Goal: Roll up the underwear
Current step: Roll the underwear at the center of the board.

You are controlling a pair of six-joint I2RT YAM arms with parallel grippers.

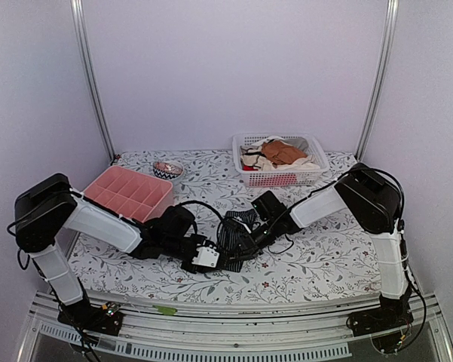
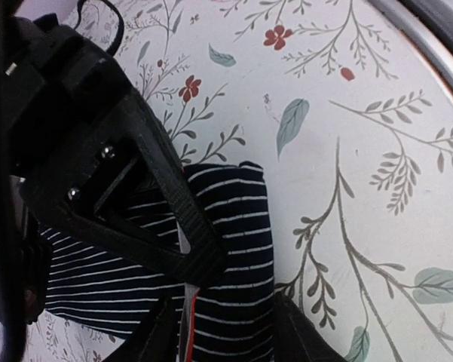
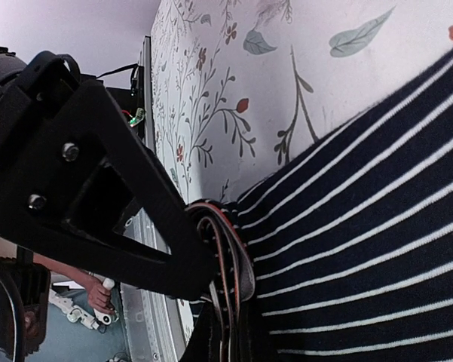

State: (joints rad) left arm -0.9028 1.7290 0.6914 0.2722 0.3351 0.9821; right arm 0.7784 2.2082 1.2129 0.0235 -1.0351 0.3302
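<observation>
The underwear (image 1: 240,228), dark navy with thin white stripes, lies partly folded on the floral tablecloth at the centre front, between the two grippers. My left gripper (image 1: 220,259) is at its near edge. In the left wrist view the left gripper (image 2: 192,302) is closing on a folded, rolled edge of the underwear (image 2: 234,226), where a red trim (image 2: 188,332) shows. My right gripper (image 1: 250,235) is at its right side. In the right wrist view the right gripper (image 3: 218,302) pinches the layered hem of the underwear (image 3: 362,249).
A pink divided organiser (image 1: 128,192) stands at the left. A small patterned roll in a bowl (image 1: 167,169) sits behind it. A white basket (image 1: 280,178) with orange-brown and cream garments is at the back right. Black cables (image 1: 203,207) loop near the left gripper.
</observation>
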